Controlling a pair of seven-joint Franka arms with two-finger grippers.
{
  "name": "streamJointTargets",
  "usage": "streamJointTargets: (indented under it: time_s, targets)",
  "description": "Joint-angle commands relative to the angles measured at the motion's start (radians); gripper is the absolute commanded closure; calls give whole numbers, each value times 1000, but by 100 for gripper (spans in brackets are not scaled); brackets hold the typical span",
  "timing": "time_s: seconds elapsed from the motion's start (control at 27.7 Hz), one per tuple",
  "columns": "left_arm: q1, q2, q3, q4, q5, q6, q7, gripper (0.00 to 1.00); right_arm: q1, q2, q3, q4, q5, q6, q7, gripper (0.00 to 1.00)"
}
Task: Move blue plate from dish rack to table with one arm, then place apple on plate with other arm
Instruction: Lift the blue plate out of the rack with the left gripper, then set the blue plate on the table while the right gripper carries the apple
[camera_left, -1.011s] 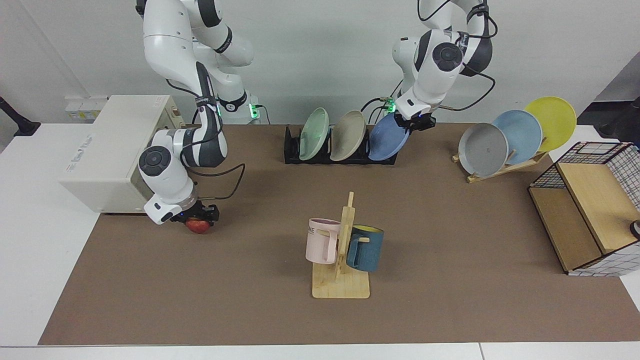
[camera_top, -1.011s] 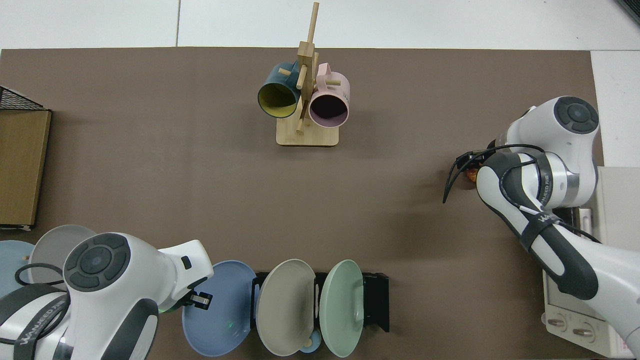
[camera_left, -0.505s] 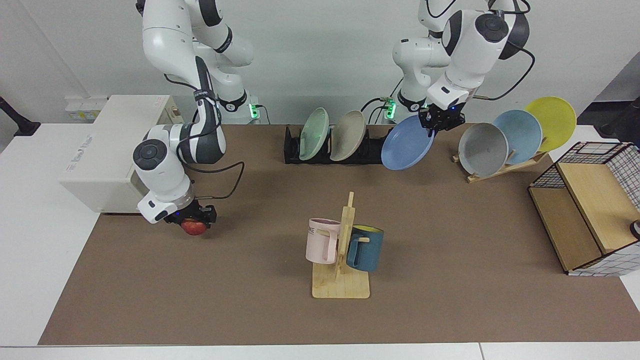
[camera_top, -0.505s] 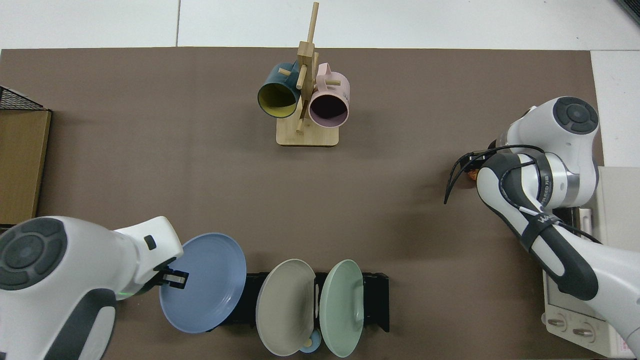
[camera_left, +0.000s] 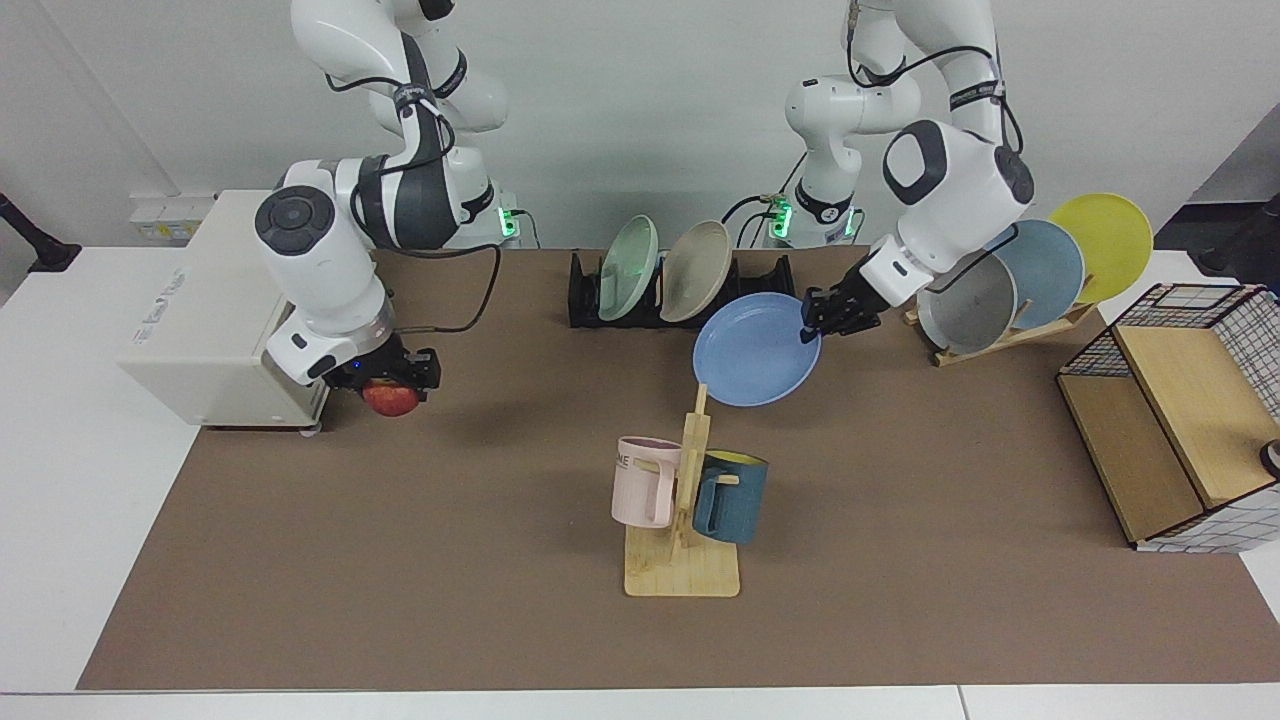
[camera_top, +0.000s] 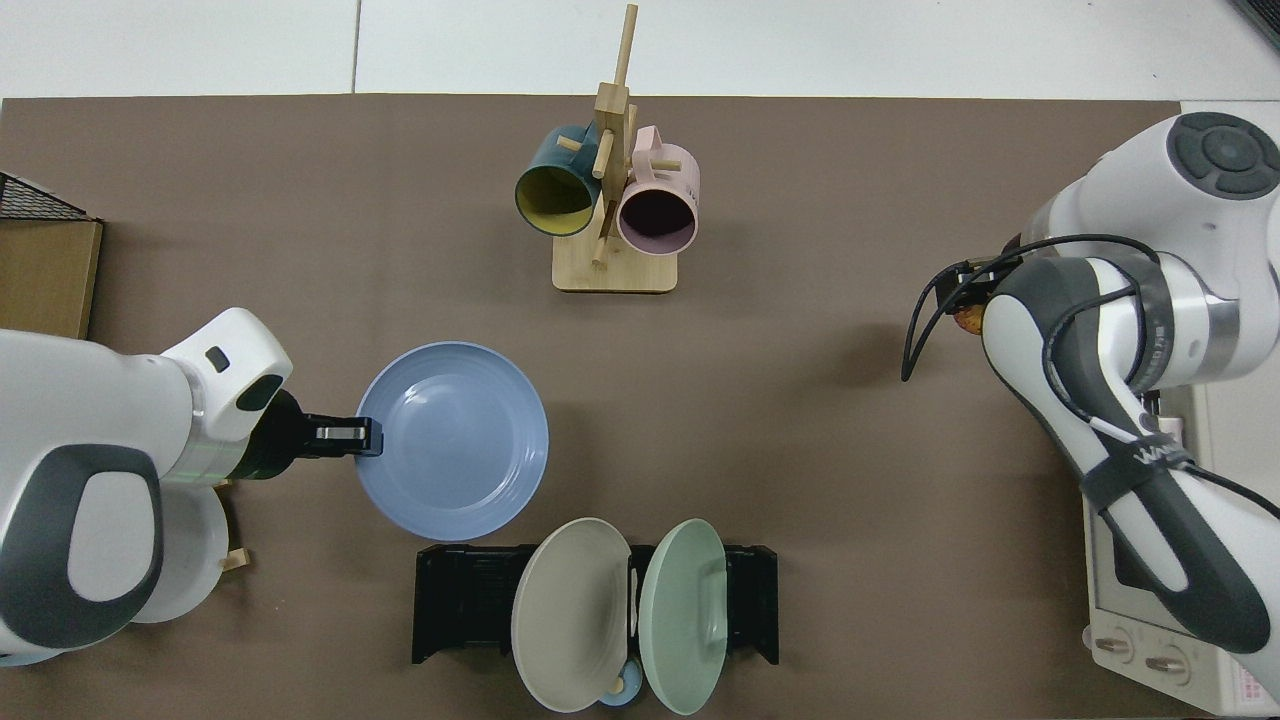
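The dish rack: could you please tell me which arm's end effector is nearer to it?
Left. The left end effector holds the blue plate just beside the dish rack; the right end effector, holding the apple, is farther away.

1. The left gripper (camera_left: 812, 318) pinches the blue plate (camera_left: 755, 349) at its rim; the plate hangs off the fingers, above the bench (camera_left: 900, 480).
2. The right gripper (camera_left: 392, 382) clamps the apple (camera_left: 391, 398), which sits beneath its fingers, clear of the bench.

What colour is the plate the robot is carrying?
The blue plate in the left gripper is periwinkle blue, clearest in the top view.
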Motion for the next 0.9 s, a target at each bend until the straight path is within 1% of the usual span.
streamJointTargets:
  time_s: [0.0, 0.07, 0.14, 0.22, 0.32, 0.4, 0.47, 0.51, 0.54, 0.58, 0.61, 0.76, 0.87]
  targets:
    - [10, 96, -33, 31, -80, 40, 54, 100, 22, -67, 3, 13, -15, -84, 41, 100]
    - [6, 110, -49, 33, -83, 64, 54, 100, 24, -91, 6, 16, -3, -91, 63, 100]
    - [1, 139, -80, 33, -97, 116, 53, 100, 24, -107, 14, 18, 0, -88, 93, 100]
    - [1, 164, -100, 33, -112, 150, 51, 100, 25, -113, 14, 3, 0, -70, 109, 100]
    - [-4, 172, -114, 31, -111, 167, 54, 100, 36, -111, 14, -16, 6, -56, 106, 100]
    - [-22, 173, -125, 28, -112, 190, 44, 100, 37, -111, 14, -30, 17, -35, 107, 100]
    - [-60, 173, -129, 11, -114, 268, 19, 100, 42, -113, 15, -40, 20, -21, 110, 100]
    - [-74, 173, -129, 8, -102, 287, 18, 100, 48, -113, 15, -39, 22, -21, 110, 100]
    - [-86, 173, -129, 5, -100, 304, 16, 97, 54, -113, 14, -40, 25, -18, 109, 100]
    - [-97, 173, -129, 6, -94, 305, 11, 89, 57, -113, 15, -42, 31, -15, 110, 100]
    - [-99, 173, -129, 5, -89, 310, 11, 84, 62, -111, 15, -42, 42, -10, 112, 100]
    - [-99, 173, -129, 5, -66, 312, 10, 72, 97, -111, 14, -62, 69, 25, 124, 100]
    - [-102, 173, -129, 6, -33, 318, 8, 56, 125, -111, 15, -63, 69, 30, 167, 100]
